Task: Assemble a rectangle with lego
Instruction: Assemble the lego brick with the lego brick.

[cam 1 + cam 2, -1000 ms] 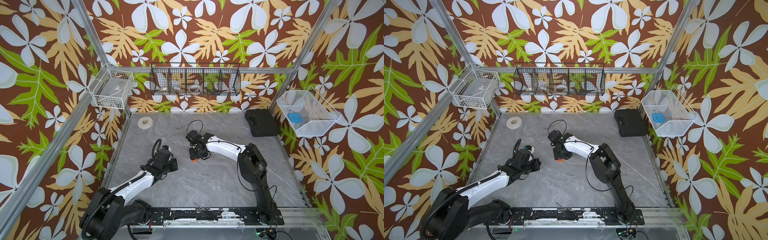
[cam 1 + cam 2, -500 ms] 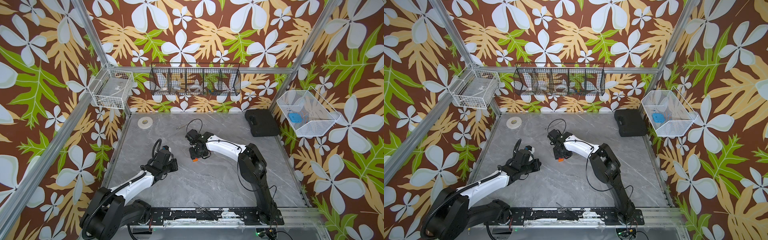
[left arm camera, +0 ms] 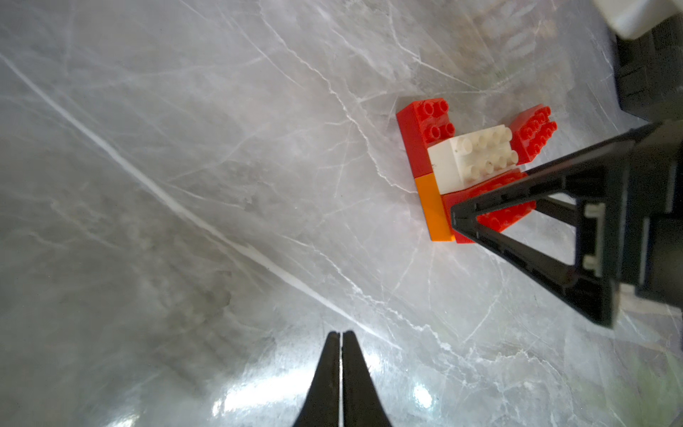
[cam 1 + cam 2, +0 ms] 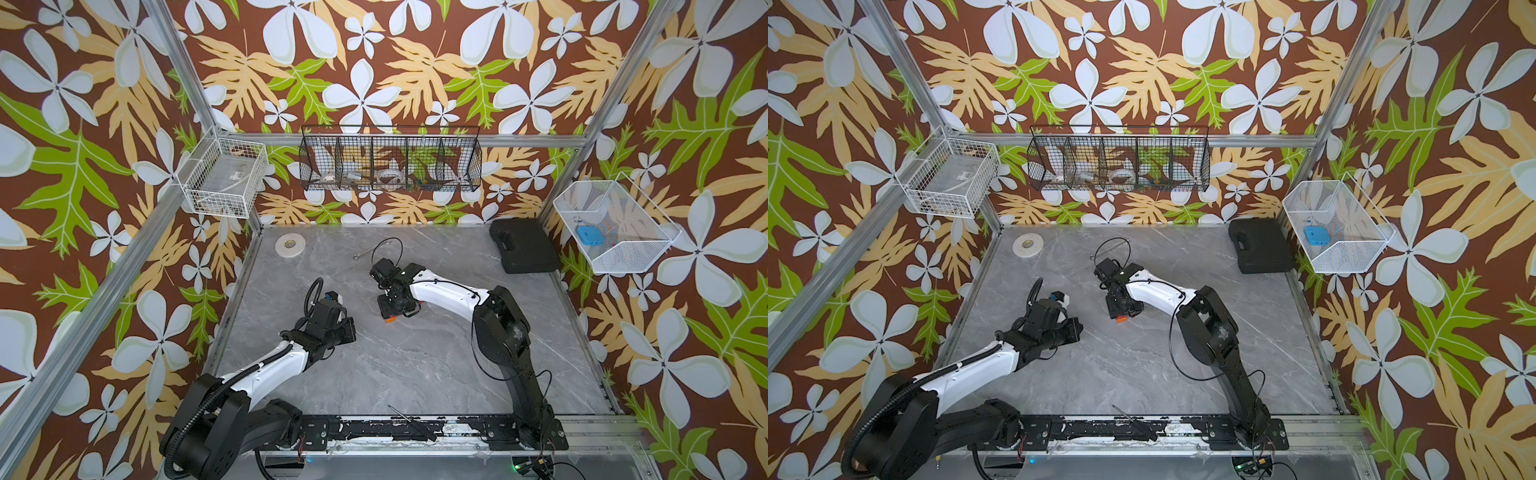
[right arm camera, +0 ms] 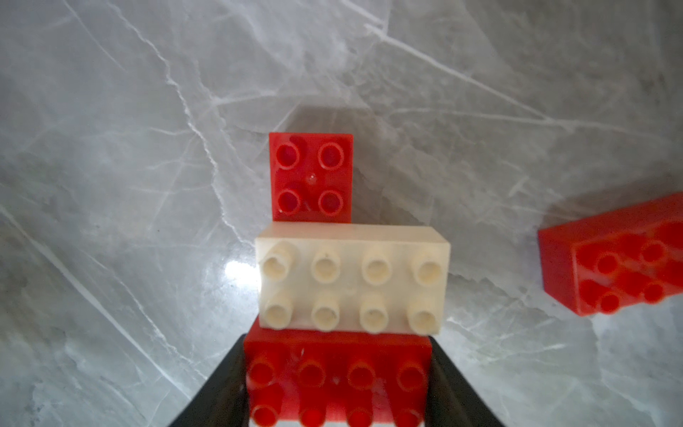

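Nothing moved since earlier frame. Right gripper (image 4: 391,312) clamped on end red brick (image 5: 338,377) of block (image 5: 353,281), middle of table (image 4: 415,365). Left gripper (image 3: 340,336) shut, empty, near-left. Loose red brick (image 5: 613,266) beside block, unjoined. Risk: lifting unbraced splits block or drags it into loose red brick.

White arm links (image 4: 266,374), black joints (image 4: 500,328), looped black cables (image 4: 307,299)

Smooth, glossy table (image 3: 155,155) in grey marble-look with bright glare spots, lego (image 5: 351,281) of shiny moulded plastic, right claw (image 5: 338,344) matt black plastic, far black wire basket (image 4: 390,164) thin metal, frame post (image 4: 178,62) brushed metal
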Controlling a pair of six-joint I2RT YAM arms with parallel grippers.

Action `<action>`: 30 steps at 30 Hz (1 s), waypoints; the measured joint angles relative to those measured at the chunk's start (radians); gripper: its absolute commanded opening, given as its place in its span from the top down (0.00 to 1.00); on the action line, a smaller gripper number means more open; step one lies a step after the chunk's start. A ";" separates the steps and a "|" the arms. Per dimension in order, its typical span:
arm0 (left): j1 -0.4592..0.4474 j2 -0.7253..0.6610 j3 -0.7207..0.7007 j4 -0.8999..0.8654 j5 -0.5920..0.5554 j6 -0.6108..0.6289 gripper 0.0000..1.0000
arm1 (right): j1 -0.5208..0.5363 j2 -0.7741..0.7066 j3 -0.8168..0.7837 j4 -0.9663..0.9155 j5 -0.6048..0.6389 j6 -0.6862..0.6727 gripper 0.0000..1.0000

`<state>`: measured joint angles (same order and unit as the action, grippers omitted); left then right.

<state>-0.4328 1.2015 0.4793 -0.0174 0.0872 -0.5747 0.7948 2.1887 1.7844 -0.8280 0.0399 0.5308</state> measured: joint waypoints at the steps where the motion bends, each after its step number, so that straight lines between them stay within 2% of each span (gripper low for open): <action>1: 0.000 0.000 -0.001 0.000 0.000 0.000 0.92 | -0.002 0.001 0.004 -0.004 0.004 -0.004 0.57; 26: 0.000 0.000 -0.005 0.001 0.001 0.000 0.92 | -0.006 0.043 0.056 -0.032 0.011 -0.041 0.58; 30: 0.000 -0.002 -0.008 0.000 0.001 0.000 0.92 | -0.008 0.047 0.060 -0.034 0.010 -0.042 0.61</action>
<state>-0.4328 1.1995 0.4709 -0.0174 0.0883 -0.5747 0.7868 2.2356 1.8442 -0.8623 0.0502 0.4892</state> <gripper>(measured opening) 0.081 0.590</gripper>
